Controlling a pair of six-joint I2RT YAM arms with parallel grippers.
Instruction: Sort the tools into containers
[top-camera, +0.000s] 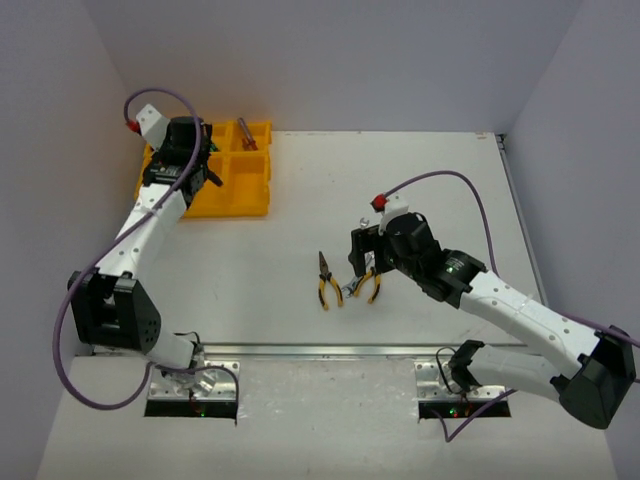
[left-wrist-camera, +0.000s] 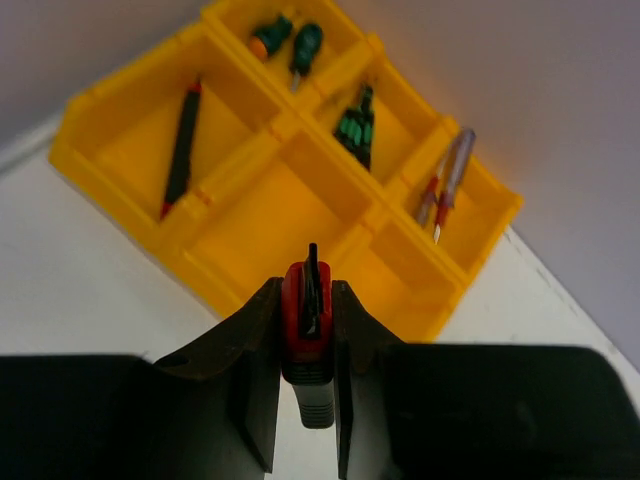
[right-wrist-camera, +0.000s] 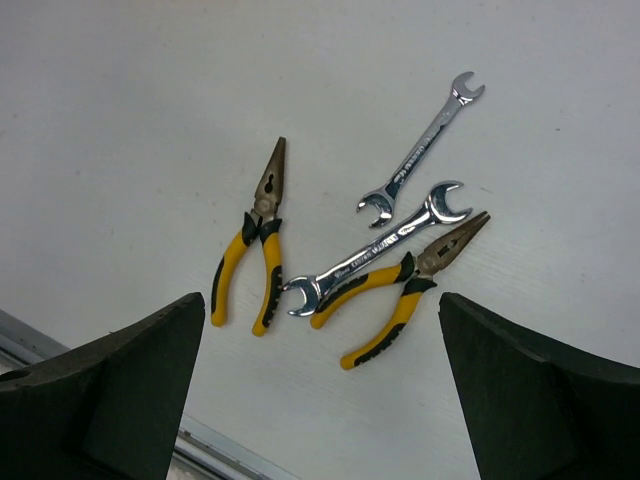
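Note:
My left gripper (left-wrist-camera: 307, 290) is shut on a red-black utility knife (left-wrist-camera: 306, 330) and holds it above the yellow tray of containers (left-wrist-camera: 120, 190), over the near middle compartment. In the top view this gripper (top-camera: 185, 150) hovers over the tray (top-camera: 245, 195). On the table lie two yellow-handled pliers (right-wrist-camera: 255, 250) (right-wrist-camera: 410, 290) and two silver wrenches (right-wrist-camera: 375, 262) (right-wrist-camera: 420, 150). The longer wrench touches the right pliers' handle. Above them my right gripper (right-wrist-camera: 320, 390) stands wide open with nothing in it; in the top view it (top-camera: 362, 262) is over the pliers (top-camera: 325, 282).
Inside the tray are a black and red utility knife, two green-handled screwdrivers (left-wrist-camera: 285, 40), a green-black tool (left-wrist-camera: 356, 125) and red-handled tools (left-wrist-camera: 445, 185). A metal rail (top-camera: 320, 350) runs along the table's near edge. Walls enclose the back and both sides.

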